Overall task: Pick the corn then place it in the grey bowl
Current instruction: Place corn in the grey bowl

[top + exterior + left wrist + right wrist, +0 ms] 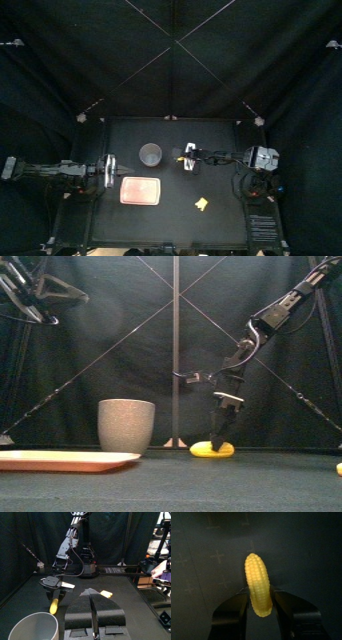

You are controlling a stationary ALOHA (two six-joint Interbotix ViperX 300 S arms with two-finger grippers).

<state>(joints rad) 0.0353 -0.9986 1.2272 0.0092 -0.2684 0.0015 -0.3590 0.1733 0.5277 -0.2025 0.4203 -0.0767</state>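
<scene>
Left arm rests at the table's left side, well clear of everything. The left gripper holds nothing, jaws pressed together with only a thin seam between them.

Pink tray lies flat, left of centre and toward the front, with nothing on it. Grey speckled cup stands upright just behind the tray and apart from it, mouth open and unobstructed from above.

A strip of bare table separates the cup from the right gripper. The right arm reaches in from the right to about the table's middle. Its jaws are narrow, clamped on the corn near one end, with most of the cob sticking out past the fingertips. The corn hangs low beside the cup, not over it. Its lower end is at table level; cannot tell if it touches.

A small yellow toy lies right of the tray toward the front edge, apart from tray and gripper. Table right of it is open.
</scene>
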